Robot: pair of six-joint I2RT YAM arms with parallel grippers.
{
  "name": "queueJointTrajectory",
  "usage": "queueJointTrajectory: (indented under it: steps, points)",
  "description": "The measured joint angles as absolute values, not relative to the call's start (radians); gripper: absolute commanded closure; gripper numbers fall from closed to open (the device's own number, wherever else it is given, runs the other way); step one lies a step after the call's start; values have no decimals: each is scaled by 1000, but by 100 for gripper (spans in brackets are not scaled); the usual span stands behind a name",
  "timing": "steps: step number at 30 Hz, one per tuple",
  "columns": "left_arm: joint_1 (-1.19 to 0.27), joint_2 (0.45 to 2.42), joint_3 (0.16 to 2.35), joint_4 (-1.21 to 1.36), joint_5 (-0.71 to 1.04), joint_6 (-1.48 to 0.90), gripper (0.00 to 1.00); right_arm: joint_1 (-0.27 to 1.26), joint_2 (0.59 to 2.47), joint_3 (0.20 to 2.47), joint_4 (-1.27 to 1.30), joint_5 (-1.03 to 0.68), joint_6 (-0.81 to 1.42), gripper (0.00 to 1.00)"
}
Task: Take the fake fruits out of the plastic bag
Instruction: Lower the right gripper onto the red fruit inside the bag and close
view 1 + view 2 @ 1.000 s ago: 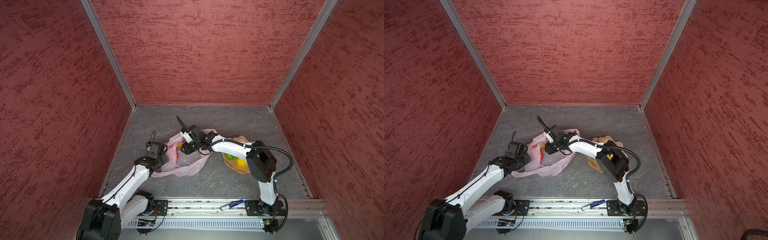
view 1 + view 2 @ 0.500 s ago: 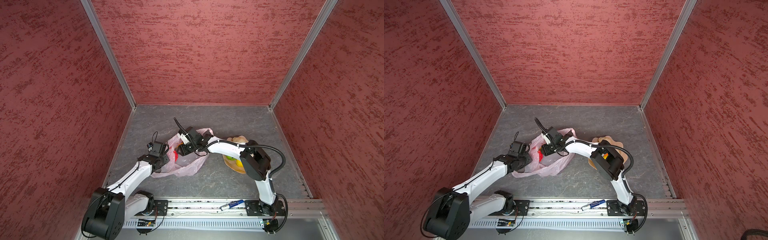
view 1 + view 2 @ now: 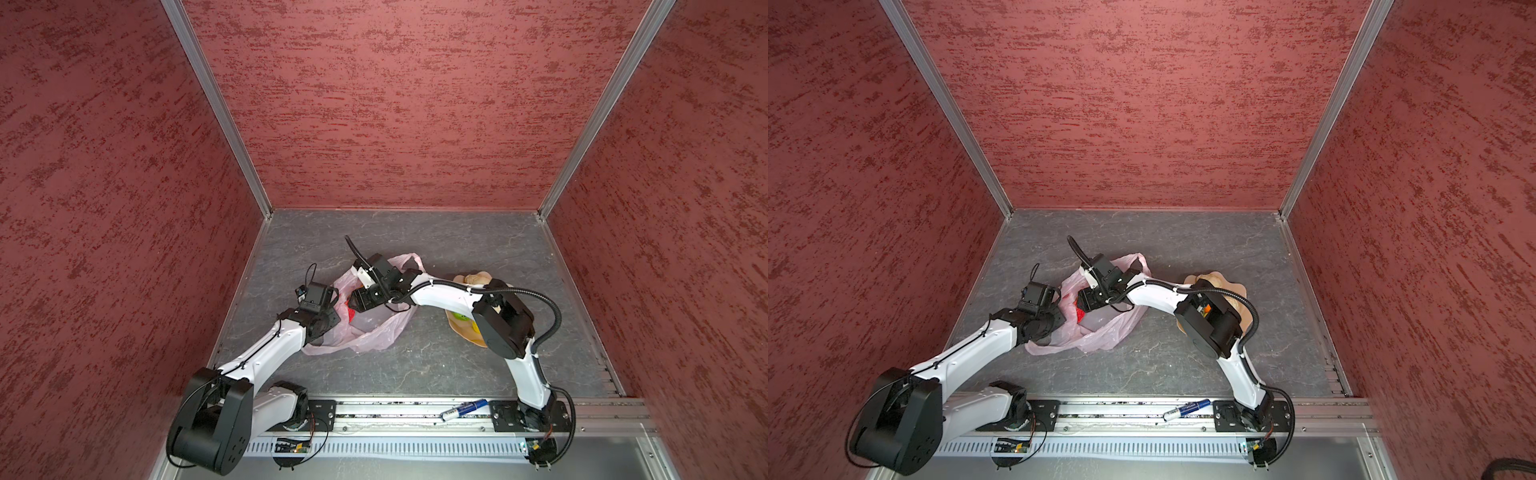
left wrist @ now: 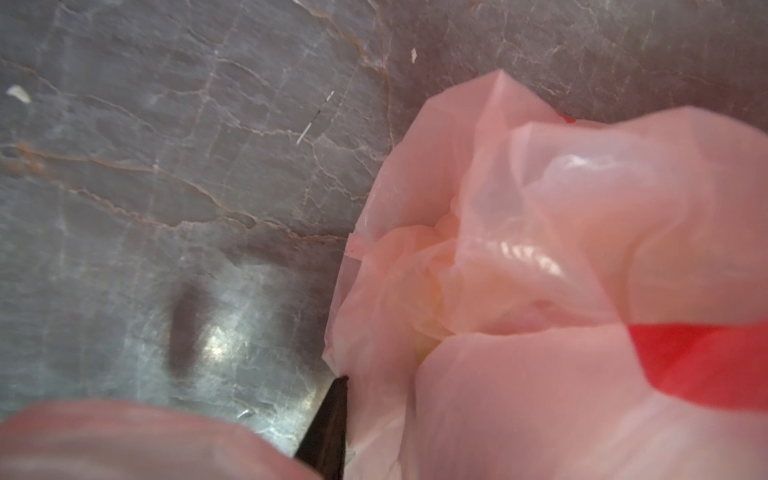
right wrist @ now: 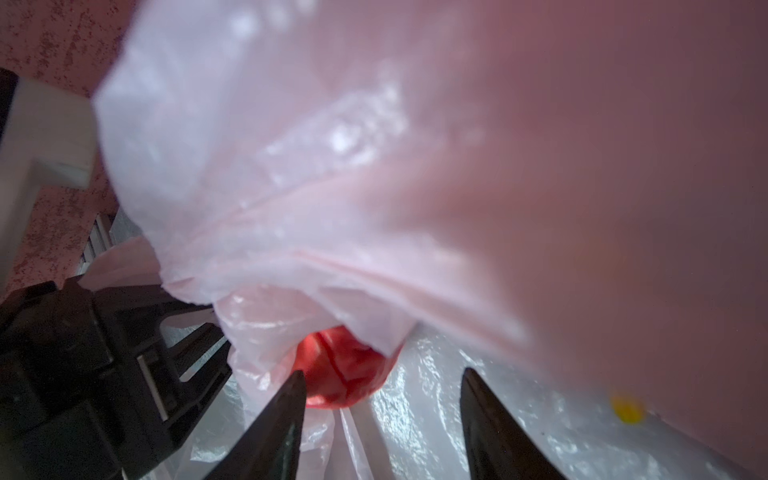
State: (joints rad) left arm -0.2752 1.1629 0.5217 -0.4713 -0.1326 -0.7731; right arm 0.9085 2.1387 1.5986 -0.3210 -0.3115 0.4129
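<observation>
Pink plastic bag [image 3: 374, 332] lies crumpled on the tabletop [image 3: 457, 249], left of centre in both top views. Right arm reaches across the middle, and the right claw [image 5: 382, 374] is inside the bag's opening with film draped over it. Its fingers [image 5: 282, 415] stand well apart, nothing clamped. A red fruit [image 5: 345, 374] sits in the bag just ahead of the tips, between them but nearer one finger. That tip is at the fruit's edge; contact unclear. A small yellow patch [image 5: 627, 409] shows through the film beside the other finger, can't tell what it is. The left claw [image 3: 334, 311] is at the bag's left edge, just beside the right one. The left wrist view gives only one dark fingertip [image 4: 328, 415] with bunched film against it and the red printed mark [image 4: 698, 361] nearby. Can't tell whether that claw has pinched the film. The peach bowl [image 3: 463, 336] sits right of the bag, partly under the right arm, with a green fruit [image 3: 459, 316] and a yellow fruit [image 3: 476, 328] in it.
</observation>
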Motion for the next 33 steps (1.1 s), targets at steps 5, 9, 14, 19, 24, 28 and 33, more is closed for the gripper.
queueJointTrajectory:
  steps: [5, 9, 14, 19, 24, 28, 33]
  points:
    - [-285, 1182, 522, -462, -133, -778, 71, 908, 2152, 1616, -319, -321, 415, 37]
    - [-291, 1197, 522, -453, -133, -781, 72, 908, 2155, 1622, -319, -333, 415, 36]
    - [-301, 1206, 522, -447, -132, -781, 72, 908, 2158, 1628, -319, -345, 416, 35]
    - [-304, 1206, 522, -444, -132, -788, 72, 909, 2160, 1629, -318, -358, 423, 34]
    - [-309, 1208, 522, -441, -132, -790, 72, 909, 2187, 1650, -317, -378, 427, 32]
    - [-315, 1210, 522, -440, -132, -792, 73, 909, 2209, 1674, -318, -390, 430, 29]
    - [-324, 1210, 522, -440, -132, -792, 73, 909, 2238, 1710, -318, -397, 435, 28]
